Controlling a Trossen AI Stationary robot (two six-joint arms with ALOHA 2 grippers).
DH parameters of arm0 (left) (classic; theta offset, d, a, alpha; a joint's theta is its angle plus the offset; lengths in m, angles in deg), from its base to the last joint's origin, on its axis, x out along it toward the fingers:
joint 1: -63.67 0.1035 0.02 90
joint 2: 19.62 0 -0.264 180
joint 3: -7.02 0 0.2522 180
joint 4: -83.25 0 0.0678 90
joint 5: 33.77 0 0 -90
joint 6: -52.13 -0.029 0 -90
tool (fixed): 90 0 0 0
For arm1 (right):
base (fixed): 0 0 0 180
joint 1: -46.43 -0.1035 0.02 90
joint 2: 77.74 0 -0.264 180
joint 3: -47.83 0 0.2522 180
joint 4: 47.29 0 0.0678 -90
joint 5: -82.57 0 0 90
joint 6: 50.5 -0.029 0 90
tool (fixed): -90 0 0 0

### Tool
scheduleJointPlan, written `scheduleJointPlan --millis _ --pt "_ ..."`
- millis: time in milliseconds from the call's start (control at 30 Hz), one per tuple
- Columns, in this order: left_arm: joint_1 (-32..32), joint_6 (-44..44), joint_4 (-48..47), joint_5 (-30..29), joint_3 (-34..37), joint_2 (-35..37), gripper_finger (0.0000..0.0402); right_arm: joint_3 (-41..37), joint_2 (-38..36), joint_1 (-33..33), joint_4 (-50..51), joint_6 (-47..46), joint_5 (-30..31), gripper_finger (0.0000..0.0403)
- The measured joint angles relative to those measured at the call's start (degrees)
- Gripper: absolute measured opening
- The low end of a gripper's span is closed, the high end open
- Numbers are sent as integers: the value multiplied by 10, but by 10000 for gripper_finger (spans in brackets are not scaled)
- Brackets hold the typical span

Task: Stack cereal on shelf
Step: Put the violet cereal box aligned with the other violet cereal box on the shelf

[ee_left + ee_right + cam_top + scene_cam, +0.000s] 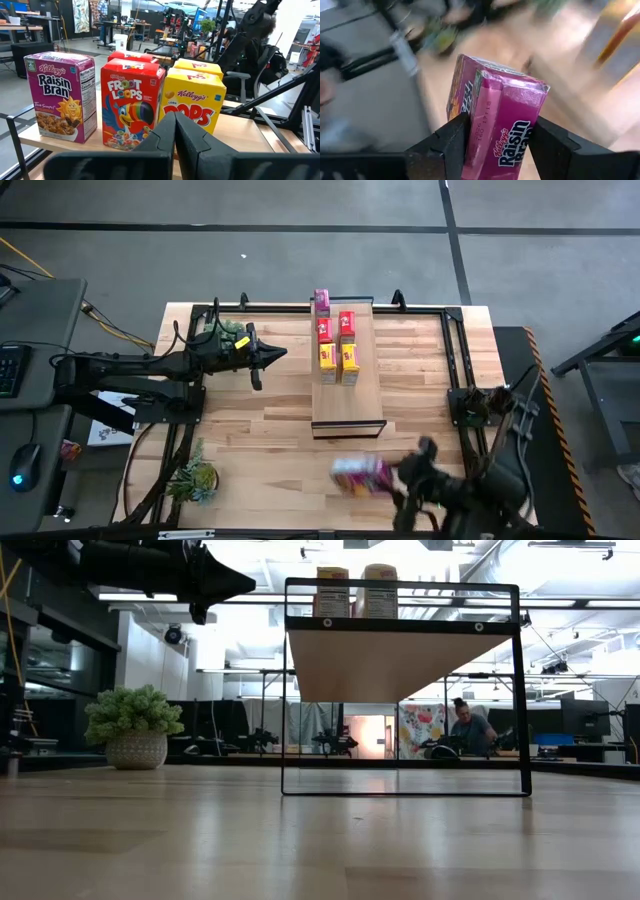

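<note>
The shelf (348, 395) stands mid-table as a raised plank in a black frame (400, 660). On its far half stand a magenta box (321, 302), two red boxes (346, 320) and two yellow boxes (350, 360). The left wrist view shows them upright: Raisin Bran (60, 95), Froot Loops (131, 102), Corn Pops (192, 102). My left gripper (280, 353) is shut and empty, at shelf height to the shelf's left; it also shows in its own wrist view (175, 130). My right gripper (400, 477) is shut on the second magenta box (360, 475) near the table's front edge. My right gripper pinches the magenta Raisin Bran box between its two fingers (452, 145), on two opposite faces (470, 135). One end of the box (505, 85) sticks out beyond the fingertips. In the high view the box points toward the table's left from the fingers.
One potted plant (195, 478) stands at the table's front left and another (228, 330) at the far left, also seen in the low view (135, 725). The shelf's near half (348, 405) is bare. A person (465, 730) sits in the room behind.
</note>
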Motion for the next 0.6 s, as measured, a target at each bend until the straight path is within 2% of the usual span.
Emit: scheduleJointPlan --millis 67,133,267,333,467,600 --pt "0 0 0 0 0 0 0 -23 -28 24 0 58 56 181" --pt "0 0 0 0 0 0 0 -33 -48 59 18 79 106 181" --pt "0 0 1 0 0 0 0 -34 -72 152 4 165 187 181" --pt "0 0 0 0 0 0 0 -33 -81 207 8 177 215 181" --pt "0 0 -1 0 0 0 0 -32 -97 329 10 197 223 181" --pt "0 0 -10 0 0 0 0 -32 -98 434 8 232 181 181"
